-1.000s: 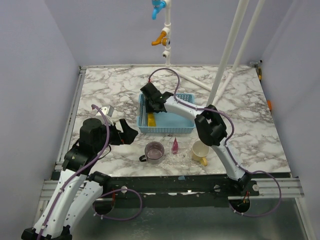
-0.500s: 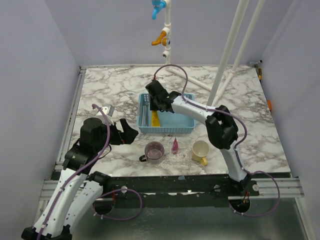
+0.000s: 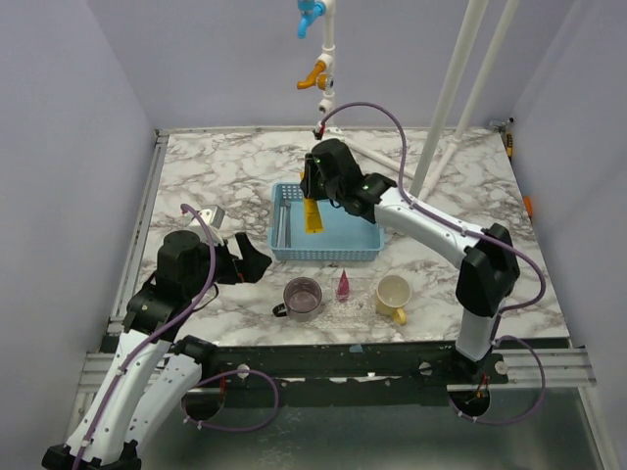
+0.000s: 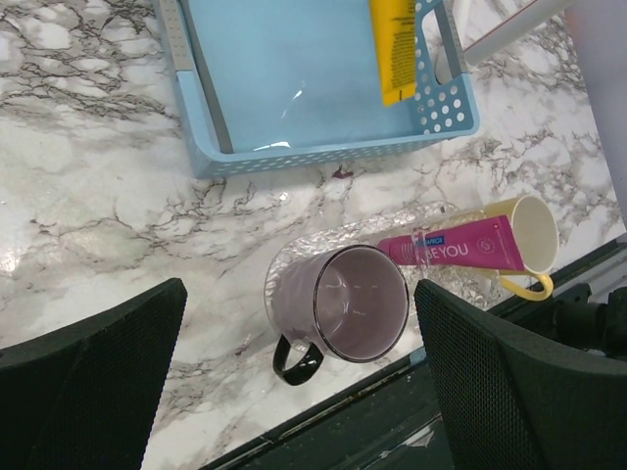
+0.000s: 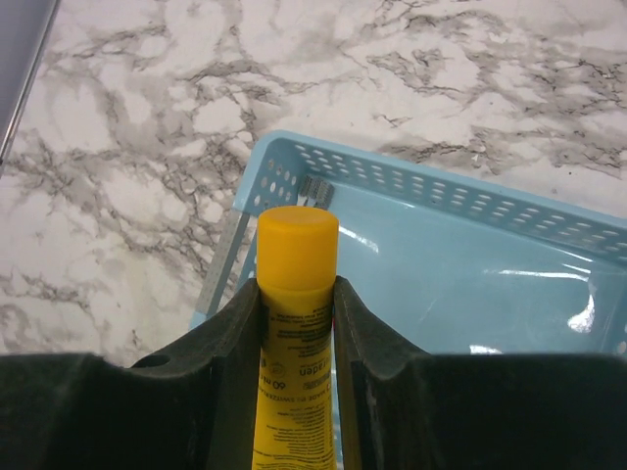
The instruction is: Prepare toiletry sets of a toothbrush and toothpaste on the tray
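My right gripper (image 3: 313, 200) (image 5: 297, 286) is shut on the yellow toothpaste (image 3: 313, 217) (image 5: 297, 245) and holds it, cap outward, in the air over the light-blue basket (image 3: 329, 257) (image 5: 421, 181). The pink toothpaste (image 3: 343, 285) (image 4: 456, 245) lies on the clear tray (image 3: 359, 305) (image 4: 338, 238) near the front edge. Slim grey toothbrushes (image 3: 282, 217) (image 4: 201, 83) lie along the basket's left wall. My left gripper (image 3: 253, 260) (image 4: 299, 294) hangs open left of the tray, with nothing between its fingers.
A purple mug (image 3: 303, 297) (image 4: 358, 304) stands at the tray's left end and a yellow mug (image 3: 393, 295) (image 4: 534, 235) at its right. White pipes (image 3: 446, 98) rise at the back right.
My right gripper has lifted the yellow toothpaste off the basket floor and swung back and right, its arm stretching out. The left arm has stayed still.
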